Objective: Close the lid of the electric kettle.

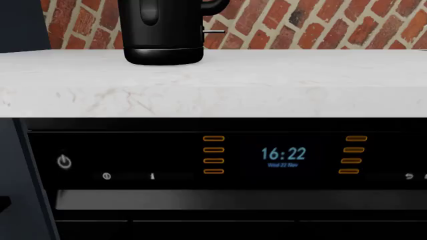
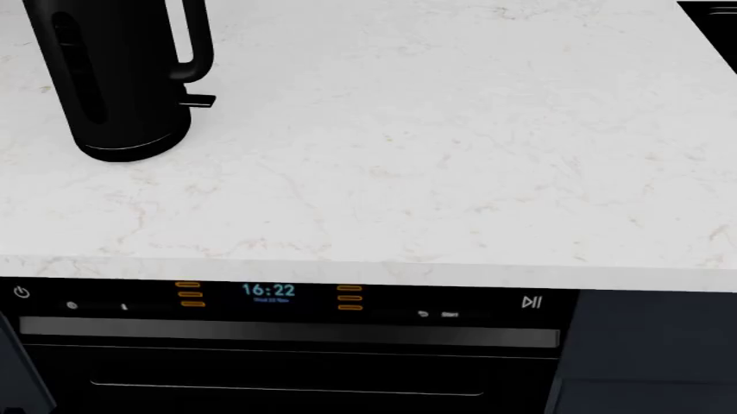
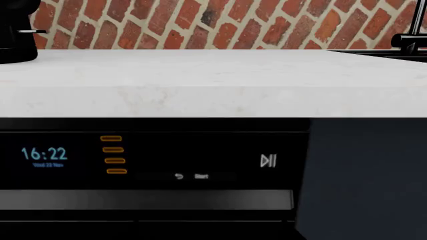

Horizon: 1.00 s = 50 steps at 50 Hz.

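The electric kettle (image 2: pixel 116 78) is a tall glossy black jug with a loop handle and a small switch tab. It stands on the white marble counter (image 2: pixel 437 155) at the far left in the head view. Its lower body also shows in the left wrist view (image 1: pixel 163 32), and its base edge in the right wrist view (image 3: pixel 15 35). The kettle's top is cut off in every view, so the lid and the red-ringed rim are out of view. Neither gripper shows in any view.
A black oven (image 2: pixel 288 345) with a lit control panel reading 16:22 sits under the counter front edge. A red brick wall (image 3: pixel 220 25) stands behind the counter. A dark cabinet panel (image 3: pixel 363 175) is right of the oven. A dark fixture (image 3: pixel 410 40) shows at the counter's far right.
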{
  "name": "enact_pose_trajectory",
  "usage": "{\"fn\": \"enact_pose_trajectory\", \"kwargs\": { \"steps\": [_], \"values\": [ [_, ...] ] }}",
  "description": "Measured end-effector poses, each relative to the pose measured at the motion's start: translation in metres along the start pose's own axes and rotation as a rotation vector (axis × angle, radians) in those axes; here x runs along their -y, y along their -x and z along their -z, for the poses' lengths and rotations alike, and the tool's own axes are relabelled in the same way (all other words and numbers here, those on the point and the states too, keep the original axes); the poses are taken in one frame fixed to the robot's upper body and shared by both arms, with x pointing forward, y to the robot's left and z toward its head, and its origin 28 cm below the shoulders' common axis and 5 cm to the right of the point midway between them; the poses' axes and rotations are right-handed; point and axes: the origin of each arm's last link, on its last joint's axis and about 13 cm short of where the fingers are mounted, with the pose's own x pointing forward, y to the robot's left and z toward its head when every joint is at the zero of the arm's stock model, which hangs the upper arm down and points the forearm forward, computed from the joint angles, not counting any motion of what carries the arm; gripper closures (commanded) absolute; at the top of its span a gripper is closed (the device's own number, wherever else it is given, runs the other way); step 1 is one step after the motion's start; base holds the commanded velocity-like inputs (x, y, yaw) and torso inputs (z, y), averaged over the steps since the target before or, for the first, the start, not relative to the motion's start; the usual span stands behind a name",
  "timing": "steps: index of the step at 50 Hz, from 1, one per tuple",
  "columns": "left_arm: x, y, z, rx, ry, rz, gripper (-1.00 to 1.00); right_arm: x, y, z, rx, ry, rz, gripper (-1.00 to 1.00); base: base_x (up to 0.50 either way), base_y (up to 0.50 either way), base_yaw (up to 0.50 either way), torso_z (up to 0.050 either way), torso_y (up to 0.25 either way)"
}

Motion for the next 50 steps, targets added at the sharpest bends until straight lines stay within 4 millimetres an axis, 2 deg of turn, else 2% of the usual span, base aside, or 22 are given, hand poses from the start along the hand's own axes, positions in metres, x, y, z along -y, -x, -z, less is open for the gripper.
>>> {"fn": "enact_pose_trajectory", "kwargs": {
  "steps": [15,31,37,50],
  "values": [
    [0.0,0.001,0.0,0.002,-0.001,0.002,-1.0,-0.001,0.0,0.001,-0.014,-0.002,-0.009,-1.0,0.0,0.0,0.0,0.0,0.0],
    [-0.001,0.003,-0.006,0.029,0.008,0.008,-1.0,-0.001,0.001,-0.001,-0.01,0.0,-0.012,-1.0,0.0,0.0,0.0,0.049,0.06],
    [-0.002,0.006,-0.017,0.053,0.009,0.001,-1.0,0.001,0.003,-0.011,0.003,0.004,-0.011,-1.0,0.0,0.0,0.0,0.049,0.06],
    [-0.002,0.017,-0.055,0.104,-0.014,0.012,-1.0,0.007,0.01,-0.046,0.047,0.037,-0.016,-1.0,0.0,0.0,0.0,0.049,0.06]
  ]
}}
